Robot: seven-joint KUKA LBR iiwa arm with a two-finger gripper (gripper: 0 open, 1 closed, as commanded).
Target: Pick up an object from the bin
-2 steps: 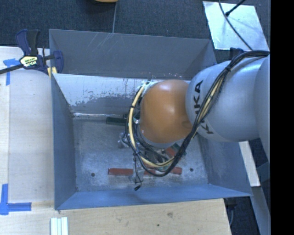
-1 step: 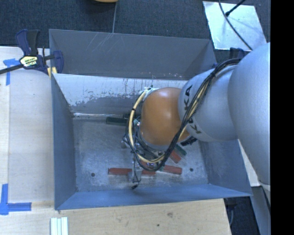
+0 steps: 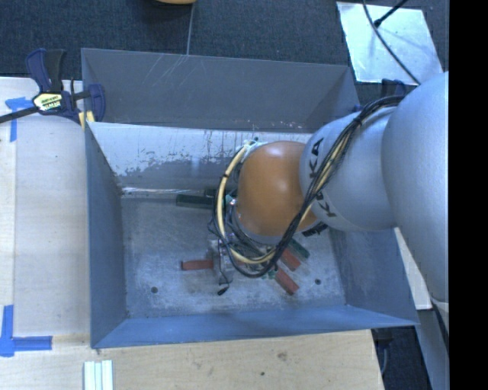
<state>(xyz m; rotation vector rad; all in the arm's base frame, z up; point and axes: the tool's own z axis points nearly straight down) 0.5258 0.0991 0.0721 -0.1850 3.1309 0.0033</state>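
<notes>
Gripper (image 3: 223, 276) low over the middle of the bin's (image 3: 105, 228) floor, just beside a reddish-brown stick (image 3: 197, 265); I cannot tell whether it's open.

This looks like a robotics lab or test cell, not a home or a shop. A big silver-grey industrial robot arm (image 3: 396, 175) with black maker's lettering (image 3: 316, 179) on its casing reaches down into a grey sheet-metal bin (image 3: 107, 228). The bin's sloped walls and floor are scuffed and scratched. A smooth orange dome-shaped cover (image 3: 267, 190) sits at the arm's wrist, with loose black and yellow cables (image 3: 252, 259) looped around it. Dark carpet-like flooring (image 3: 229, 23) lies beyond the bin.
</notes>
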